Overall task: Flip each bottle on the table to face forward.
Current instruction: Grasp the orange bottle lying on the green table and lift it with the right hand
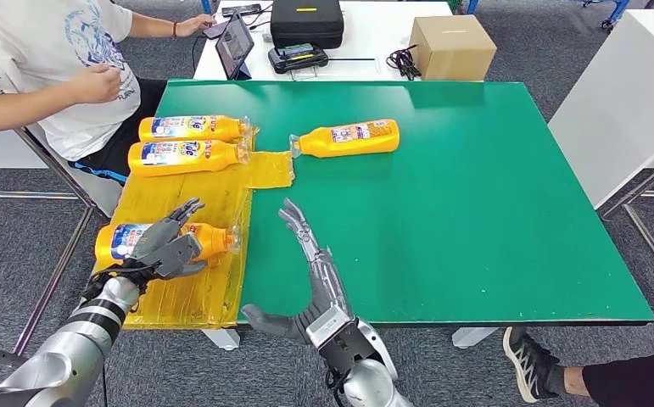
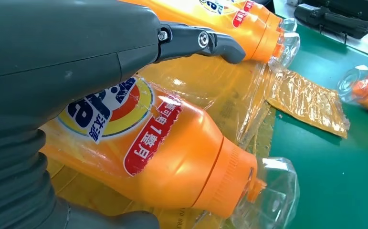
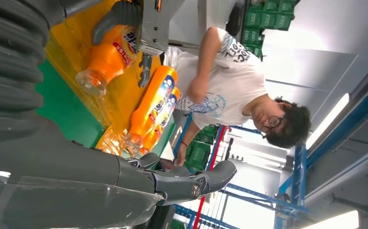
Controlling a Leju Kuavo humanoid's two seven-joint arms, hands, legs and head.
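Premises present as a robotics test lab or industrial workspace. Evidence: a green-topped desk [image 1: 476, 195] on grey carpet tile, a white desk [image 1: 374, 34] behind it bearing a tablet [image 1: 235, 44], a black equipment case [image 1: 306, 21] and a cardboard box [image 1: 452, 47]. Blue steel racking [image 3: 299, 171] with green crates [image 3: 260, 19] stands beyond a seated person [image 1: 43, 68].

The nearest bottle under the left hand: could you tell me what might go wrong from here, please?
1. The nearest bottle lies on its side on crinkled yellow film, so it may roll or slide as the left hand closes on it.
2. The film could drag along and nudge the two far bottles.
3. The right hand, open beside it, might bump the clear cap.
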